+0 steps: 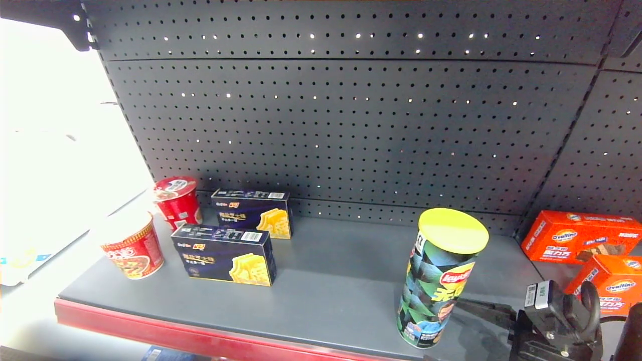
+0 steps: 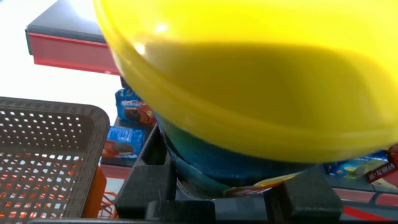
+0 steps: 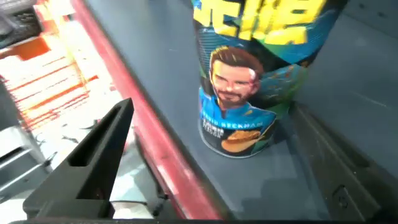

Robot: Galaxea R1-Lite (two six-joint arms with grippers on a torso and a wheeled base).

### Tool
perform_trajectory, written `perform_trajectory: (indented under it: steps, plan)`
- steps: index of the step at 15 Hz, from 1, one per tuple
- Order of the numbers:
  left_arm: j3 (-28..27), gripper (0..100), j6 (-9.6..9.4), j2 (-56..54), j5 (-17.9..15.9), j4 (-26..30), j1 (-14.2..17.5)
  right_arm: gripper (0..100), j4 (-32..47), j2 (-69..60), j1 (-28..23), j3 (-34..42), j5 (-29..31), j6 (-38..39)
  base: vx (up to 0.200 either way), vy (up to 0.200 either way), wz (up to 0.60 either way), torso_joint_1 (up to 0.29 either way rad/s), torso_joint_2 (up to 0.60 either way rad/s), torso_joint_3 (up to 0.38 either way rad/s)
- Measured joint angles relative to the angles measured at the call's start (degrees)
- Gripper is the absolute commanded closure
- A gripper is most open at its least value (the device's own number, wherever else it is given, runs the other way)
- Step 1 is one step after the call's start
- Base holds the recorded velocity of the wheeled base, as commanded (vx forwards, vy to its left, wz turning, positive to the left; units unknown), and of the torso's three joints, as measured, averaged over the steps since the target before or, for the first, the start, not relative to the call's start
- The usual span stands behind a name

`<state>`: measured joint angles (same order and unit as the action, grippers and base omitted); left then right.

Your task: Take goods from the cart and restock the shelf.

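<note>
As the head camera frames it, I find one chips can [image 1: 441, 281] upright on the grey shelf [image 1: 341, 271]. It stands lower right of centre, yellow lid on, near the red front edge.

The right end effector [image 3: 210, 109] is open. One finger lies on the shelf just beside the can's base and the other hangs out past the front edge. I cannot tell whether either finger touches the can.

The left end effector [image 2: 224, 186] is closed on a second chips can [image 2: 249, 74], whose yellow lid shows large in the upper part of the left wrist frame. A brown cart basket [image 2: 43, 143] sits at lower left of that frame.

At the left of the head frame, the shelf carries two cup noodles [image 1: 175, 200] and two dark blue boxes [image 1: 225, 253]. At far right lie orange boxes [image 1: 577, 240].
</note>
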<state>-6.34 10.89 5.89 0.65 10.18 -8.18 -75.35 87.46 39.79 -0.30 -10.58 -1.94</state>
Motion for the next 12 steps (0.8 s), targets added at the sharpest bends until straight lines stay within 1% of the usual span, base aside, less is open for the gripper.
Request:
perform_trajectory:
  steps: [3,6,8,12]
  plan:
    - [0.0,100,0.00,0.0,0.0,0.0,0.0,0,0.0,-0.7,1.4,0.1,-0.6,0.1,0.000,0.000,0.00,0.000,0.00,0.000]
    - [0.0,100,0.00,0.0,0.0,0.0,0.0,0,0.4,-0.9,1.2,0.1,-0.7,0.0,0.000,0.000,0.00,0.000,0.00,0.000]
    - [0.0,100,0.06,0.0,0.0,0.0,0.0,0,0.5,-0.8,-0.5,0.1,-0.7,-0.1,0.000,0.000,0.00,0.000,0.00,0.000]
    - [0.0,100,0.33,0.0,0.0,0.0,0.0,0,0.5,-0.9,-5.6,0.1,-1.8,-0.3,0.000,0.000,0.00,0.000,0.00,0.000]
